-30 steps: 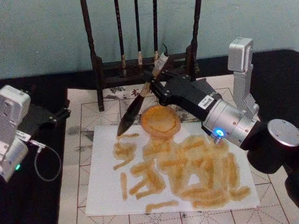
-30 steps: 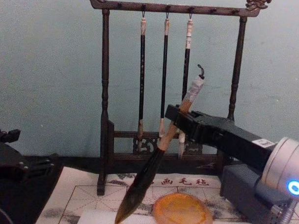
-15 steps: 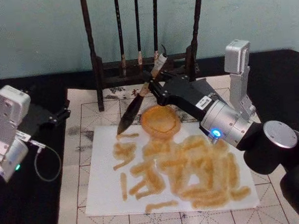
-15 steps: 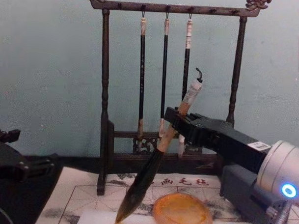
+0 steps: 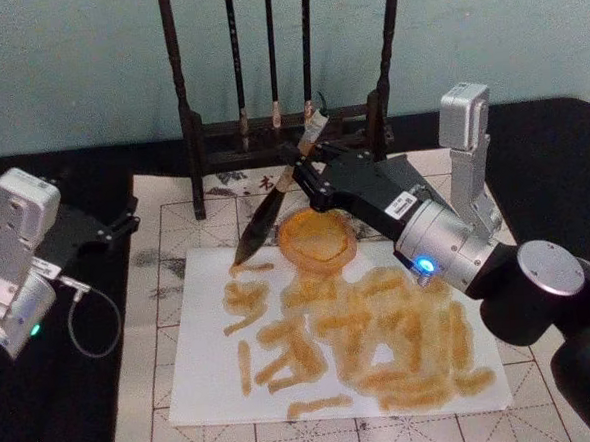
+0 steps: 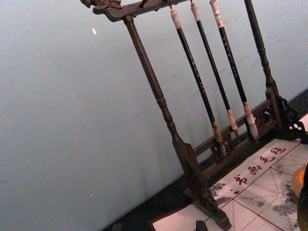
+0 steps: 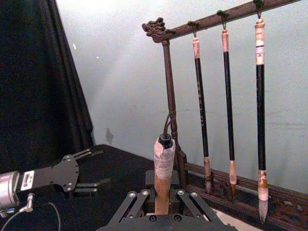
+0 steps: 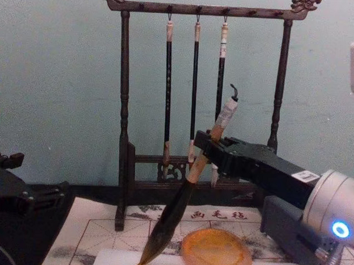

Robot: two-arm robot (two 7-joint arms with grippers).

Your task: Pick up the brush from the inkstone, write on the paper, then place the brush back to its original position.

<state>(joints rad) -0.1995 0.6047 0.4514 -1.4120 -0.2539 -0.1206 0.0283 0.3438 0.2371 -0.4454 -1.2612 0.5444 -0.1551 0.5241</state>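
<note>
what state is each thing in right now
brush: tilted, gripped at the handle, tip at the paper's far edge
right end effector: shut on brush
left end effector: open, parked at left
inkstone: no brush on it
paper: flat, covered in yellowish-brown strokes
thin brushes: hanging on rack

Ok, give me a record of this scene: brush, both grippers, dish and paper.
brush: large tan-handled calligraphy brush, tilted, tip down at the sheet's far left corner
held by: right gripper, shut on the handle
idle: left gripper, open, parked at left
dish: round translucent orange inkstone, right of the brush tip
sheet: white paper, covered in yellow-brown strokes
</note>
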